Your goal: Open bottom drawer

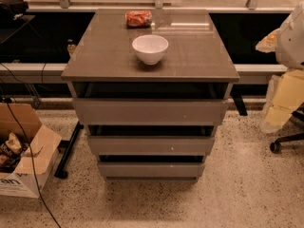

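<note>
The robot's arm [290, 37] shows at the far right edge of the view as a bulky, rounded white section, with a pale yellowish link [285, 99] slanting down below it. The gripper [267, 41], a small tan shape, juts leftward from the white section, held high in open air.

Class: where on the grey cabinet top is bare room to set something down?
Free: the strip between the white round bowl and the front edge of the grey cabinet top, and both flanks. Crowded: back middle, around the orange crinkled bag. The pincer is in view at the right edge.
</note>
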